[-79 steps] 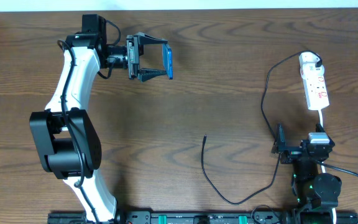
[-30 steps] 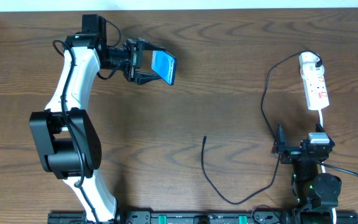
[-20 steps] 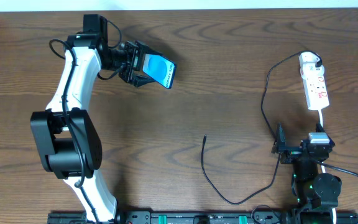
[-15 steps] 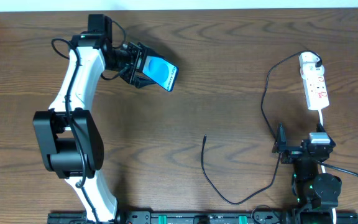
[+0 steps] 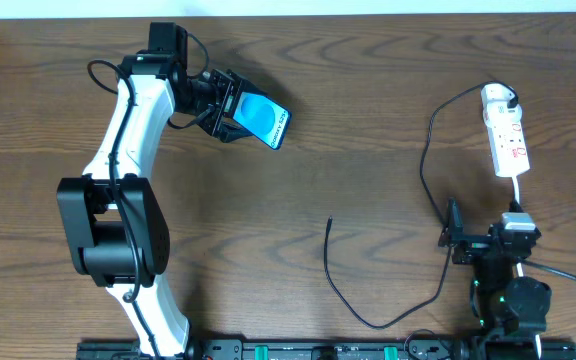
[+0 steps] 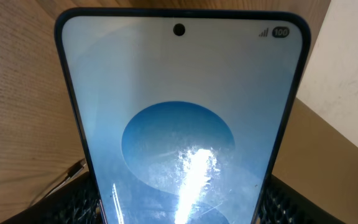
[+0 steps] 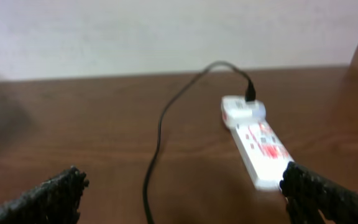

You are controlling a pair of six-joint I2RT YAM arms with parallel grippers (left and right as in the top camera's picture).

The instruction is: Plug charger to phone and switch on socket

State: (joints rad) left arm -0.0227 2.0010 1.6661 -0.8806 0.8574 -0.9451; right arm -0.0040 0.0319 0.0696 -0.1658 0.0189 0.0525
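- The left claw (image 5: 240,113) is pinching the phone (image 5: 266,120) by its sides. Over the last few seconds it has rolled the phone from edge-on to screen-up, so the blue display now faces the ceiling.
- The phone has also drifted a little toward the middle of the desk (image 5: 218,235). It is at the far left and looks held clear of the wood, not resting on it.
- From the wrist, the screen (image 6: 179,137) fills the view with its camera end pointing away, so the charging port is probably buried down at the claw end. I can't see it.
- The cable (image 5: 330,245) hasn't stirred. Its free tip lies on the desk near the centre, well apart from the phone.
- The right claw (image 5: 452,242) sits spread wide and empty, unmoved, near the power strip (image 5: 508,140).
- The white plug (image 5: 498,97) is already in the strip's far end — what's left is joining tip to phone, then the switch.
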